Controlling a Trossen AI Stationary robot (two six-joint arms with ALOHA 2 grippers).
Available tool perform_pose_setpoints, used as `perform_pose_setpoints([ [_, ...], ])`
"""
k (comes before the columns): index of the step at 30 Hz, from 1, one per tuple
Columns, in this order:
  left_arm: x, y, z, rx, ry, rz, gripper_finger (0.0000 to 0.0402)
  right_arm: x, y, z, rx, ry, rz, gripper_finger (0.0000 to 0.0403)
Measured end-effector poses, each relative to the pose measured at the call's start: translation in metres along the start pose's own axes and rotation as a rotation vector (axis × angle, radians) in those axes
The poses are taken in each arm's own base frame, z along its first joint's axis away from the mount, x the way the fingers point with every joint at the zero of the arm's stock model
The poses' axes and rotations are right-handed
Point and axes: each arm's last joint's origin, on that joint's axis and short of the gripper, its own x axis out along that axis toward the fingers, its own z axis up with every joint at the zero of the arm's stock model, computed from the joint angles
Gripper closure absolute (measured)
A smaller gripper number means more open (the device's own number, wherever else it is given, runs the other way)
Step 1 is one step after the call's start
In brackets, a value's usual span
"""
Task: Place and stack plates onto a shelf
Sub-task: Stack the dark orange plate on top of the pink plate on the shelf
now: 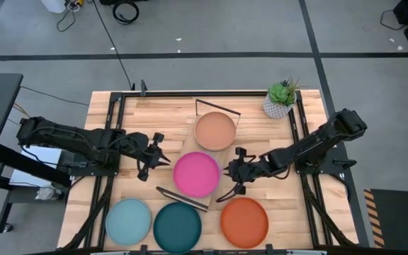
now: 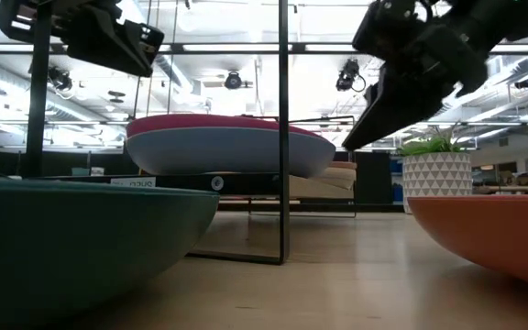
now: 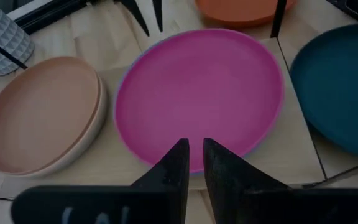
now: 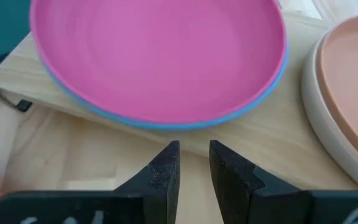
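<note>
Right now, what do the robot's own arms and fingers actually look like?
Both arms are dark, nearly black, built of jointed segments with black cables bundled along them. The left gripper and right gripper each end in two thin, pointed dark fingers. Up close, the left fingers and right fingers are flat, matte black wedges tapering to tips. Faint pale lettering shows on the mounts but is unreadable.
</note>
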Motion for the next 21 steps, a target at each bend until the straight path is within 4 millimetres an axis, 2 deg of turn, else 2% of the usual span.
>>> perform_pose_setpoints([
  [5, 0.000, 0.000, 0.002, -0.005, -0.015, 0.005, 0.0349, -0.020, 0.001, 0.002, 0.012, -0.004, 0.005, 0.0310],
  [14, 0.000, 0.000, 0.002, -0.005, -0.019, 0.007, 0.0349, -0.063, -0.008, 0.023, 0.032, -0.177, -0.008, 0.0310],
  [21, 0.000, 0.001, 0.003, -0.005, -0.025, 0.008, 0.0349, -0.070, -0.013, 0.033, -0.046, -0.272, -0.062, 0.0310],
])
